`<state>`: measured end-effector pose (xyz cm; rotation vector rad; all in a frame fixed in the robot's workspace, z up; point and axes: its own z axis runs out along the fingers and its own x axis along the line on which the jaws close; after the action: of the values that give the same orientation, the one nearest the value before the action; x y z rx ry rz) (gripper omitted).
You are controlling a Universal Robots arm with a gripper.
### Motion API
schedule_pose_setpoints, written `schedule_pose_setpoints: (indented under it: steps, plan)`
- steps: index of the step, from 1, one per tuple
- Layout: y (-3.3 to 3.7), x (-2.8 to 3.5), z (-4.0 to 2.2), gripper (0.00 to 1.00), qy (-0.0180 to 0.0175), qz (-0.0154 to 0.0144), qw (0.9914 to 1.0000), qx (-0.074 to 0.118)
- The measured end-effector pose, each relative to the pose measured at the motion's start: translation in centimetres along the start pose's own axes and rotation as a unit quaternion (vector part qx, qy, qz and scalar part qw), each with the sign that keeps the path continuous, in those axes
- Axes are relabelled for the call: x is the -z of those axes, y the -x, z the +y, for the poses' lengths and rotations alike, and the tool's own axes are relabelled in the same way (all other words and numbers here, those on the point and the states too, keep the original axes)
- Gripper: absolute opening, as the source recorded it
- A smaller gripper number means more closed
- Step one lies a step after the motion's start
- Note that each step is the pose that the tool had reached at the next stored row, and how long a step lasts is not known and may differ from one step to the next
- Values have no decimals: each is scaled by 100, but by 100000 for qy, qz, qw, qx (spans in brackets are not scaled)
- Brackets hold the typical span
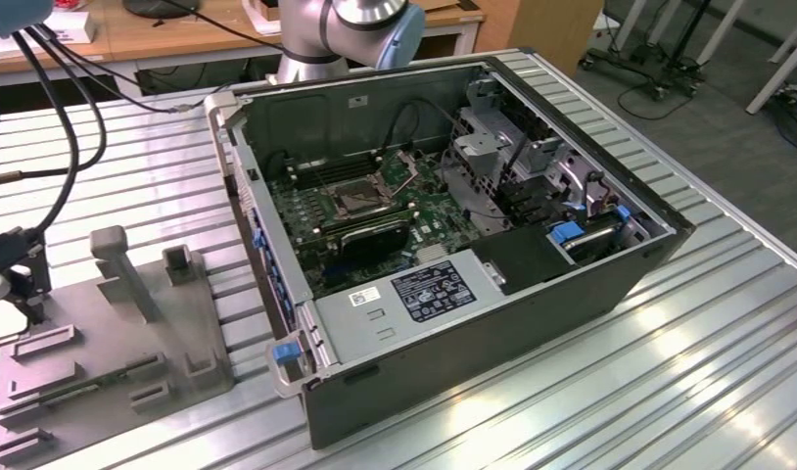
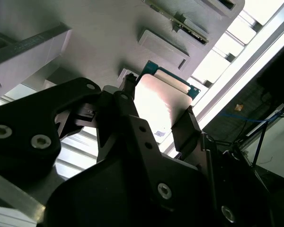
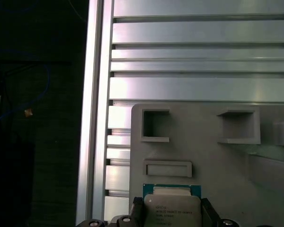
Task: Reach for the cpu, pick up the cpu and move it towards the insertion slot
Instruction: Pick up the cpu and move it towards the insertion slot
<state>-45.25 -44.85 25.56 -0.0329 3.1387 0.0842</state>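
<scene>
Currently I have the gripper (image 2: 157,108) down at the grey fixture block (image 3: 213,161), and its two black fingers (image 2: 189,127) are closed in on opposite edges of the cpu (image 3: 172,211), with nothing else between them. In both wrist views the chip sits squarely between the fingers, silvery face towards the cameras and a strip of its green board showing at the far edge. I judge the edge grip to be deliberate: it keeps the fingers off the broad metal face and off whatever is underneath, and it holds the chip flat so it can be presented level. The cpu lies over the fixture's top surface, just beside a shallow rectangular recess and near two deeper square pockets; I cannot tell whether it has come clear of the fixture or rests on it. The fixture sits near the edge of the ribbed aluminium desk (image 3: 189,56). In the exterior view the open computer case (image 1: 503,294) stands just beside the fixture, on the exterior view's right of it, lying on its side so the board faces up. The insertion slot (image 1: 351,202) is on that board, well apart from the fixture, its metal frame around a dark centre with nothing seated in it.
</scene>
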Motion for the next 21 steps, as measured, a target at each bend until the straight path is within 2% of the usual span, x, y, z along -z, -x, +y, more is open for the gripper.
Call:
schedule_pose_setpoints:
  steps: [21]
  plan:
    - [0, 47, 3, 55, -4, 4, 100000, -4]
